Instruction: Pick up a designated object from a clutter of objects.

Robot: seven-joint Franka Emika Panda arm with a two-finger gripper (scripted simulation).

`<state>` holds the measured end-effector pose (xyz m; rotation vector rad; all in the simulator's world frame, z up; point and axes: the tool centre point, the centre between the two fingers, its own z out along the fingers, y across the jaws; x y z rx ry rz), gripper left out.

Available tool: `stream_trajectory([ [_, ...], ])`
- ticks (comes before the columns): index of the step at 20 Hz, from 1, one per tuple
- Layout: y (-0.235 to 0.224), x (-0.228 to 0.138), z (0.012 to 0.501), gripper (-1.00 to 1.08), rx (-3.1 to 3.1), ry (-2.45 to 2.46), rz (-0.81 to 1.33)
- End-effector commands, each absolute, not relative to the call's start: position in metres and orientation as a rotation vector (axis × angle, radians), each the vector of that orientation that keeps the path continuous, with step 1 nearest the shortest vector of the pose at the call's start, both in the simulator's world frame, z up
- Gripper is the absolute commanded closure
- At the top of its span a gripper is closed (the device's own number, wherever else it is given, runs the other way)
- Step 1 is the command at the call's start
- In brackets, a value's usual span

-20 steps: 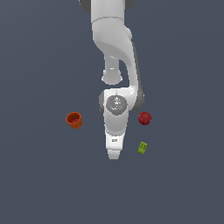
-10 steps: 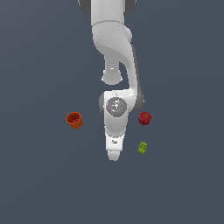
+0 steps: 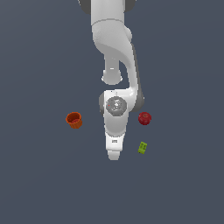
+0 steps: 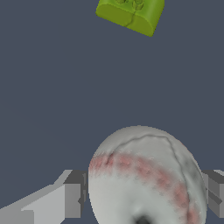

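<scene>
The whitish-grey ball (image 4: 146, 175) with faint red seams fills the space between my fingers in the wrist view. One grey finger (image 4: 75, 200) stands against one side of it and the other finger (image 4: 214, 192) against the opposite side. My gripper (image 4: 144, 199) is shut on the ball. In the exterior view the hand (image 3: 113, 154) points down at the floor and hides the ball. The orange-red cup (image 3: 74, 120) is on the exterior view's left, and the dark red ball (image 3: 145, 118) is on its right.
The small yellow-green block (image 3: 142, 147) lies close to the hand, on the exterior view's right; it also shows in the wrist view (image 4: 130, 14). The floor is plain dark grey. The white arm (image 3: 114, 48) reaches in from the far side.
The hand has sunk very slightly and then risen very slightly. The cup, the red ball and the block have not moved.
</scene>
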<state>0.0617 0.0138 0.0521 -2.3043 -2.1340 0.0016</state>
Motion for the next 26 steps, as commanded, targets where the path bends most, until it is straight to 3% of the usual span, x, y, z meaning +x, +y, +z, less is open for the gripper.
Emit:
stream_trajectory([
  [1,0.013,0.063,0.060,1.08,-2.306,-2.135,-0.002],
  [10,0.011,0.070,0.120,1.08,-2.305,-2.136,-0.002],
  [26,0.003,0.090,0.293,1.08,-2.302,-2.136,-0.003],
])
